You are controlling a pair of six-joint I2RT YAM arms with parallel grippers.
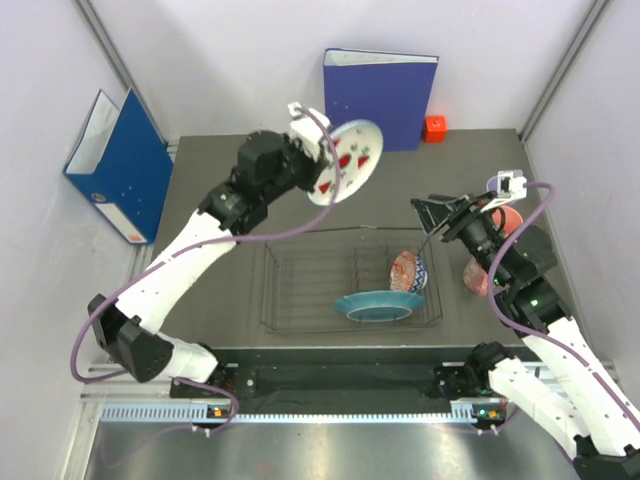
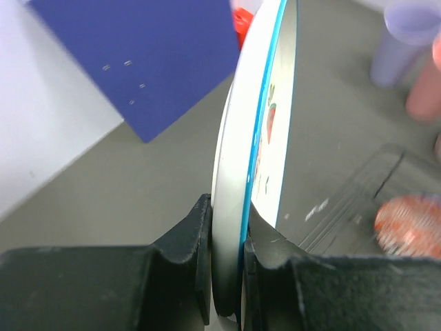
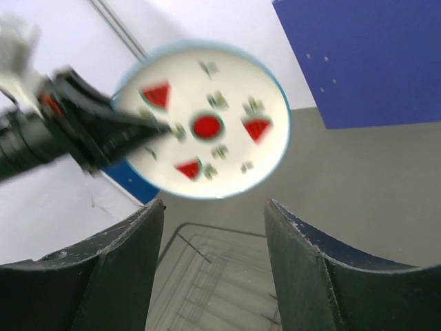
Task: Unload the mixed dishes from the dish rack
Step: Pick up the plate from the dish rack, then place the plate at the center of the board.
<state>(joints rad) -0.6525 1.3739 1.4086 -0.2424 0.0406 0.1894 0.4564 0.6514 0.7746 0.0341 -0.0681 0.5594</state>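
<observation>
Gripping a white plate (image 1: 350,158) by its rim, the left gripper (image 1: 322,170) holds it in the air beyond the far edge of the dish rack (image 1: 300,275), both fingers (image 2: 196,234) pinched tight on the edge. The plate stands nearly on edge. Its watermelon-marked face is turned toward the right arm, and its rim runs up and away from the gripper toward the blue binder (image 1: 380,95) at the back wall.

The right gripper (image 1: 440,215) hovers over the rack's far right corner with its fingers spread and nothing between them, the wrist camera looking straight at the plate's face (image 3: 207,131).

A teal plate (image 1: 375,307) leans at the rack's near edge, with a patterned bowl (image 1: 408,270) tipped on its side just behind it. Lavender and pink cups (image 1: 478,278) sit on the table to the right of the rack, partly hidden by the right arm.
</observation>
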